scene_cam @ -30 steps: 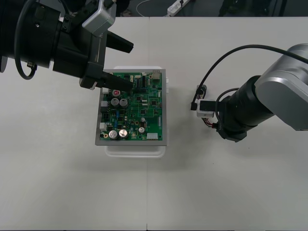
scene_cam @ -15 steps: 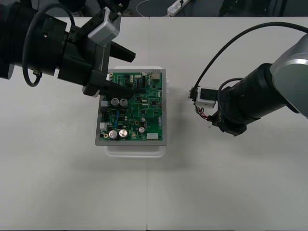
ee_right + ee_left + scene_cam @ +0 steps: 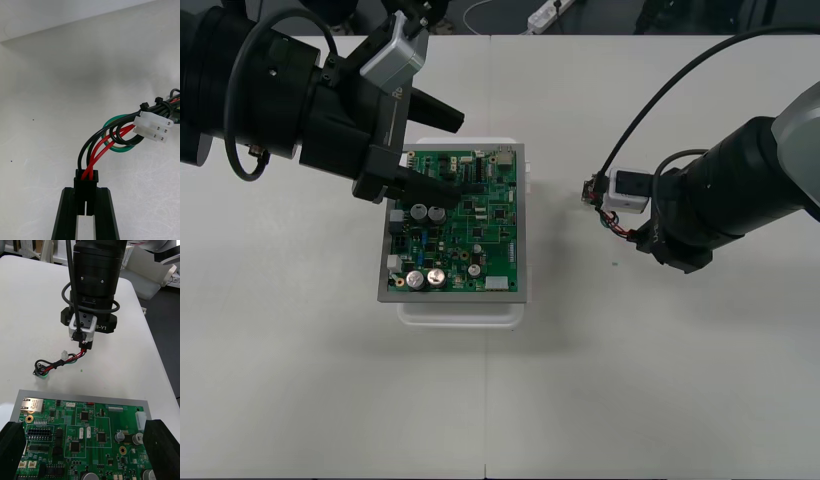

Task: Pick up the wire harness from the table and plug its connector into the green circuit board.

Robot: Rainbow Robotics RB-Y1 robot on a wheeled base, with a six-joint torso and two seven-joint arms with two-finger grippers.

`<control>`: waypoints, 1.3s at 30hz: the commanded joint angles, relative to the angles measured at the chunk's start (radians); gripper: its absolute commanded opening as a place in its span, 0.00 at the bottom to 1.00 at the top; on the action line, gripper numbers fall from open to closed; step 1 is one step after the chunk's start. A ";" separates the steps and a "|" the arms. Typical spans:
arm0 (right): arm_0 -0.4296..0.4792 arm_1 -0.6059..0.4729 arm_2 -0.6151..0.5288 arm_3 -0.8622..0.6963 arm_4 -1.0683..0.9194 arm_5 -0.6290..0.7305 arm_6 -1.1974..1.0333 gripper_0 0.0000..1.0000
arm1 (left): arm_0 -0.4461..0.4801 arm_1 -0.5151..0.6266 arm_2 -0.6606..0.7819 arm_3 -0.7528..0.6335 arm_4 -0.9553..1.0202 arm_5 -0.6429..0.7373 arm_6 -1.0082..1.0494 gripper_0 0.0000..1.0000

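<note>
right claw (image 3: 86,194) shifted right, gripping plug (image 3: 86,180), left claw (image 3: 442,148) over board (image 3: 480,235)

I see the wire harness (image 3: 112,138) with its small black plug (image 3: 86,183) pinched in the right hand (image 3: 86,193). Its red, black and green wires loop away to the round socket (image 3: 38,372). The green circuit board (image 3: 458,225) lies flat on its white base (image 3: 460,312), well apart from the harness.

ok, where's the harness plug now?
The plug is pinched in the right gripper, over the table, right of the green board in the front view.
</note>
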 commanded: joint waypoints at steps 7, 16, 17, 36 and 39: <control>-0.032 -0.062 -0.073 -0.038 -0.141 -0.004 0.000 0.00 | -0.019 0.047 0.003 0.013 0.089 0.044 -0.081 0.91; -0.032 -0.089 -0.115 -0.014 -0.259 -0.004 0.004 0.00 | -0.019 0.060 0.049 0.065 0.155 -0.032 -0.108 0.92; -0.032 -0.092 -0.119 -0.010 -0.278 -0.004 0.004 0.00 | -0.019 0.060 0.058 0.076 0.164 -0.044 -0.116 0.91; -0.031 -0.126 -0.164 0.087 -0.614 -0.004 -0.005 0.00 | 0.022 0.053 0.176 0.167 0.313 -0.227 -0.194 0.92; -0.031 -0.126 -0.179 0.101 -0.657 -0.004 -0.010 0.00 | 0.025 0.047 0.186 0.180 0.330 -0.250 -0.202 0.92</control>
